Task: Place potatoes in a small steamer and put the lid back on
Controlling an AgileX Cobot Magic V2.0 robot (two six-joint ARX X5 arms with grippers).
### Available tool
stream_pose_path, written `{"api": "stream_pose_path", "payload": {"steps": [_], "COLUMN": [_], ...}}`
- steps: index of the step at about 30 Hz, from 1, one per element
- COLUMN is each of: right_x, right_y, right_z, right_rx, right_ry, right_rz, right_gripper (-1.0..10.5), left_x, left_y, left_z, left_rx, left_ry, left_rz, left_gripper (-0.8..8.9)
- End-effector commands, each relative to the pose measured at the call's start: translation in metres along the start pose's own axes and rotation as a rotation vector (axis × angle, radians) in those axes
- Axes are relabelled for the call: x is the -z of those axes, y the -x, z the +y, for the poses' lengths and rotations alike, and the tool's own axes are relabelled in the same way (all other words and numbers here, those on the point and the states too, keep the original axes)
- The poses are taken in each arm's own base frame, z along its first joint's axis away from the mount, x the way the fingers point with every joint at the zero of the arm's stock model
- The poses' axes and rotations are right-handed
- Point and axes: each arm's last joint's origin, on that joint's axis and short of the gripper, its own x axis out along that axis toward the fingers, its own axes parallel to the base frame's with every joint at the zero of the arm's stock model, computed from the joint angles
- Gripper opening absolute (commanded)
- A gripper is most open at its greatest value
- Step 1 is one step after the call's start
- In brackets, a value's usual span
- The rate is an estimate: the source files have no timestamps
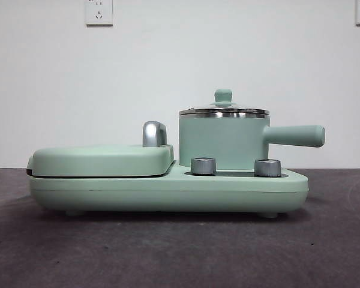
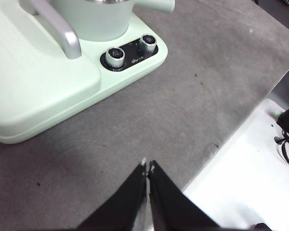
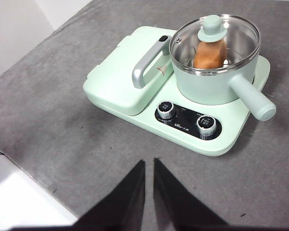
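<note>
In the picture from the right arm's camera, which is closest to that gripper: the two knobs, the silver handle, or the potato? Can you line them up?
1. The two knobs on the black panel come first, at the cooker's near edge; between themselves they are too close to call.
2. The silver handle on the flat griddle cover comes next.
3. The potato is farthest, inside the small steamer under the lid.

The right gripper hangs over bare table.

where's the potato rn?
The potato is inside the small steamer, seen through the glass lid sitting on its rim in the right wrist view; the front view hides it behind the pot wall.
</note>
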Motion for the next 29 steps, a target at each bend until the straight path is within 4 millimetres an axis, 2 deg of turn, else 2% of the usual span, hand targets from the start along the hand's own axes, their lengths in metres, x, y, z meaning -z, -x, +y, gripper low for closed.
{"api": "stream_pose_path", "payload": {"steps": [1, 14, 20, 24, 29], "right_x": [-0.002, -0.002, -0.002, -0.002, -0.002], "right_y": [0.001, 0.001, 0.001, 0.001, 0.001], "right_z": [0.001, 0.001, 0.001, 0.001, 0.001], "right_rx": [-0.01, -0.01, -0.01, -0.01, -0.01], "right_ry": [0.015, 0.015, 0.015, 0.015, 0.015], "right_rz": [-0.014, -0.014, -0.014, -0.014, -0.014], "right_gripper": [0.2, 0.2, 0.2, 0.2, 0.2], "left_x": [-0.003, -0.003, 0.002, 0.015, 0.044], "left_y": [0.001, 0.001, 0.014, 0.008, -0.014], "left_z": [-0.001, -0.001, 0.002, 0.014, 0.04], "left_rx": [0.003, 0.003, -0.068, -0.166, -0.335], "left_ry": [-0.006, -0.006, -0.083, -0.054, -0.021], "left_rz": [-0.016, -0.018, -0.121, -0.241, -0.423], "left_gripper": [0.06, 0.06, 0.07, 0.07, 0.07]}}
